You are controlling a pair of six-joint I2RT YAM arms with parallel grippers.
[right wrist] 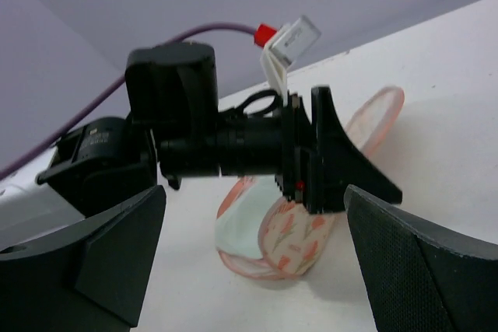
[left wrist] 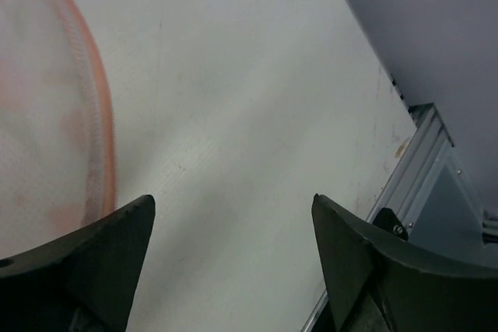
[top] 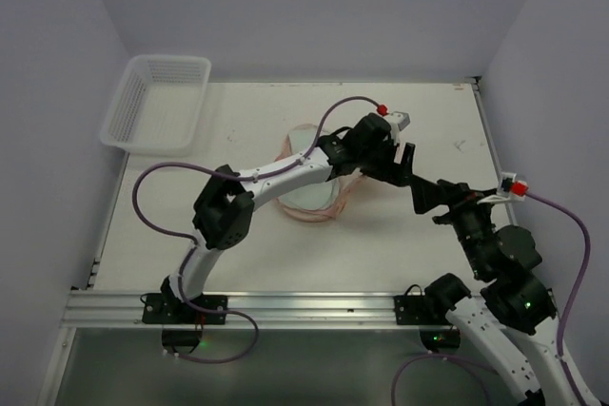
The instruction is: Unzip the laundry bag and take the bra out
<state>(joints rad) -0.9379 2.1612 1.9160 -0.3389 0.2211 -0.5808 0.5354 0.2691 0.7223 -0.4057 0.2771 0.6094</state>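
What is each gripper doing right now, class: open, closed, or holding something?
Left gripper: open, holding nothing.
Right gripper: open, holding nothing.

Behind the left tool (top: 402, 164), its arm (top: 285, 173) hides much of the laundry bag (top: 309, 199) (blurred, cropped in the wrist view).

A white lattice basket (top: 122, 113) sits at the far left corner of a pale counter (top: 433, 130), close against a grey wall (top: 57, 92); a metal rail (top: 304, 307) lines the near edge.
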